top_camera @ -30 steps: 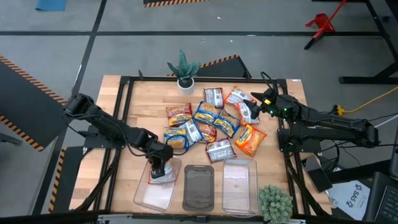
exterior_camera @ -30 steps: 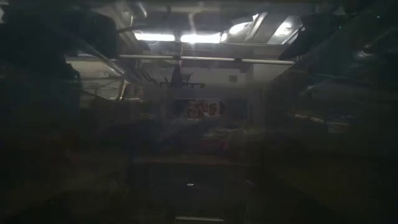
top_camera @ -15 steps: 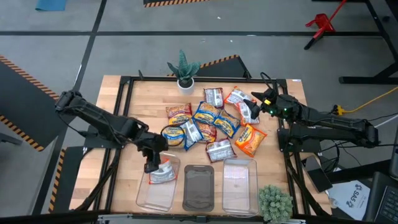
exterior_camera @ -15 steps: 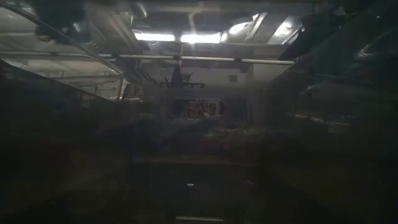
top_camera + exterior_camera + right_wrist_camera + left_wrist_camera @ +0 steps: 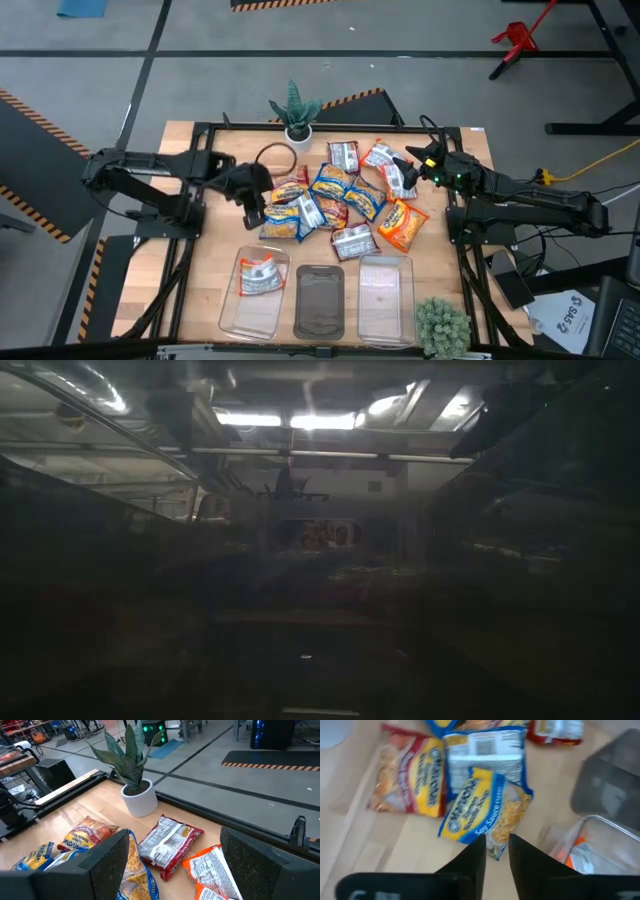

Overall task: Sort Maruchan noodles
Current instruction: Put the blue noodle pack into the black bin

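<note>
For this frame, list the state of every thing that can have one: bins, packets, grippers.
Left bin: holds one red-and-silver packet.
Middle bin: no packet inside.
Right bin: no packet inside.
Noodle pile: unsorted, loose on the table.
Left gripper: narrowly open, holding nothing, over the blue-and-yellow packet.
Right gripper: open, at the pile's right edge.

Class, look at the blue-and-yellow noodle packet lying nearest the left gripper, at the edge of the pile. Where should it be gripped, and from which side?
Grip the blue-and-yellow packet by its bare corner on the open wood, coming straight down from above. It lies flat on the table, and its far end overlaps a white-backed packet, so its whole top is clear. The left gripper is already just short of it, jaws slightly open.
</note>
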`<move>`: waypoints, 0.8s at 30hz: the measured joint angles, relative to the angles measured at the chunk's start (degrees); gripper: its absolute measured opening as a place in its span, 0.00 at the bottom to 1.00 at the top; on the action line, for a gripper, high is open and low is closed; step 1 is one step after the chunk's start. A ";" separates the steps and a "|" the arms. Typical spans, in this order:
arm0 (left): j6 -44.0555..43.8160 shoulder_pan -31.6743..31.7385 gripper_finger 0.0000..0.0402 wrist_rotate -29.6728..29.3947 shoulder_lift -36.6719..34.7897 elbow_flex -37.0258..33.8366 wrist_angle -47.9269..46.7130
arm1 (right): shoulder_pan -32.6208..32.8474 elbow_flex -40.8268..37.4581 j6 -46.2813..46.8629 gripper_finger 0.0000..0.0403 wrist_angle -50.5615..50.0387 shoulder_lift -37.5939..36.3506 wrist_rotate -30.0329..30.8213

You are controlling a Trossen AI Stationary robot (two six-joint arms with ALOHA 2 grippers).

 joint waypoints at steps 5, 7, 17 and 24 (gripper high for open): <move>8.56 3.55 0.34 -1.66 0.94 0.02 4.51 | 0.00 0.00 0.06 0.75 -0.02 0.01 0.40; 8.85 4.90 0.38 -3.99 2.19 0.02 4.08 | 0.00 0.00 0.07 0.75 -0.21 -0.01 0.46; 19.00 11.30 0.42 3.34 9.15 -4.90 9.07 | 0.00 0.00 0.08 0.75 -0.32 0.00 0.55; 26.65 14.49 0.42 13.76 12.49 -11.04 19.15 | 0.00 0.00 0.08 0.75 -0.33 -0.01 0.52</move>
